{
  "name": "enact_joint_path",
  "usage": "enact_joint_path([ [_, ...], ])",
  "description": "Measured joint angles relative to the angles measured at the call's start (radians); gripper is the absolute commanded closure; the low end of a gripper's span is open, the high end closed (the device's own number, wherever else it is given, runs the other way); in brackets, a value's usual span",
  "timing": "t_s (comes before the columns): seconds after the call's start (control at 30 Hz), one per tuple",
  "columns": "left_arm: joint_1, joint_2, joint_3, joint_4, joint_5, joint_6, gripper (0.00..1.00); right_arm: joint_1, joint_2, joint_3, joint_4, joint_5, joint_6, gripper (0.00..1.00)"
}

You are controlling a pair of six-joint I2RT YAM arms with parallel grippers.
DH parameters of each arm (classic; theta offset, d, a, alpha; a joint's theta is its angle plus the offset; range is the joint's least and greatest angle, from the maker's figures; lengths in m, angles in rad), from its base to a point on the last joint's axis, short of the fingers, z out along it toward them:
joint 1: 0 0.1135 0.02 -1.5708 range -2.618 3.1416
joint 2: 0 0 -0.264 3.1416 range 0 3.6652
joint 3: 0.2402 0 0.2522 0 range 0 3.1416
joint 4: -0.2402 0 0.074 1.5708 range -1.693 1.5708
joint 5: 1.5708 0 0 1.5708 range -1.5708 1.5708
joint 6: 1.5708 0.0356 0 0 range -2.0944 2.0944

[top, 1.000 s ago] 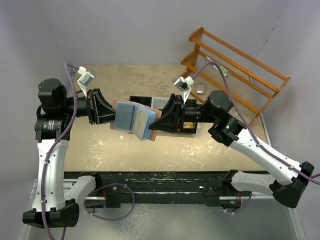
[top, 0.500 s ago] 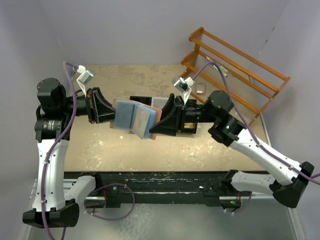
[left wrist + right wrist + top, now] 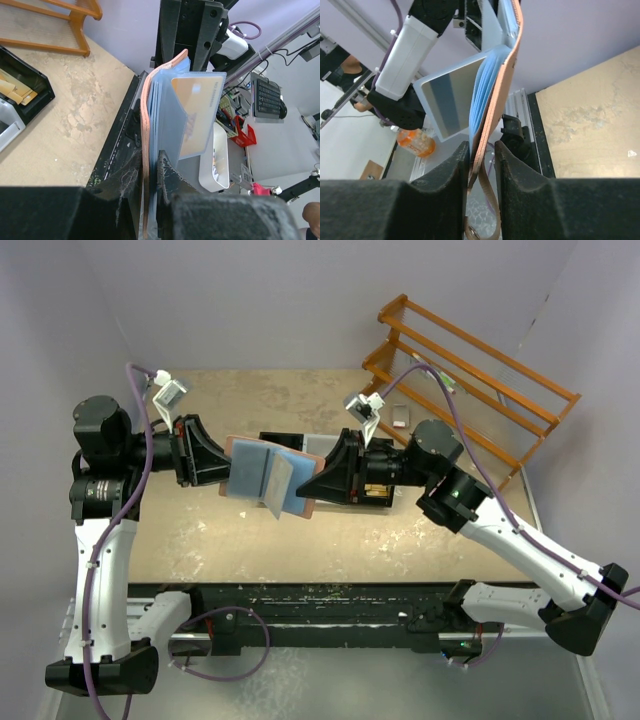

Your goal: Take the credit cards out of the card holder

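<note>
While the card holder (image 3: 262, 475) hangs open in the air above the worktop (image 3: 300, 390), only its left end is pinched. The left pincer (image 3: 226, 468) is clenched on the left flap, and the right pincer (image 3: 318, 480) is still closing on the reddish-brown right flap; each wrist view shows the leather running between the fingers. One clear pocket page with a card (image 3: 196, 112) inside stands up in the middle, with nothing gripping it. Whether more cards sit deeper in the pockets cannot be told.

The main risk is that neither pincer will be free once the right one has closed. To take the card, one would have to let go, and the holder would then dangle from a single flap, swing, or fold shut over the card. Both grips will sit on thin edges, so a hard pull apart could drag the leather out of the fingers and drop the holder onto the black tray (image 3: 283, 440) below. The raised card may also slide out and fall if the holder tilts.
</note>
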Motion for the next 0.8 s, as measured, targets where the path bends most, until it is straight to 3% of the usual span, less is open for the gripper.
enact_joint_path([
  [0.2, 0.001, 0.000, 0.000, 0.006, -0.005, 0.000, 1.00, 0.000, 0.004, 0.035, -0.092, 0.082, -0.023, 0.81],
  [0.37, 0.008, 0.000, 0.000, 0.007, -0.017, 0.005, 1.00, 0.000, 0.026, 0.083, -0.157, 0.156, -0.056, 0.96],
  [0.47, 0.008, 0.000, 0.001, -0.015, -0.035, 0.047, 0.68, 0.000, 0.035, 0.110, -0.214, 0.201, -0.074, 1.00],
  [0.53, 0.007, 0.000, 0.001, -0.057, -0.050, 0.102, 0.57, 0.003, 0.046, 0.145, -0.276, 0.249, -0.090, 1.00],
  [0.8, 0.007, 0.018, 0.003, -0.209, -0.072, 0.255, 0.40, 0.000, 0.046, 0.223, -0.460, 0.406, -0.143, 1.00],
])
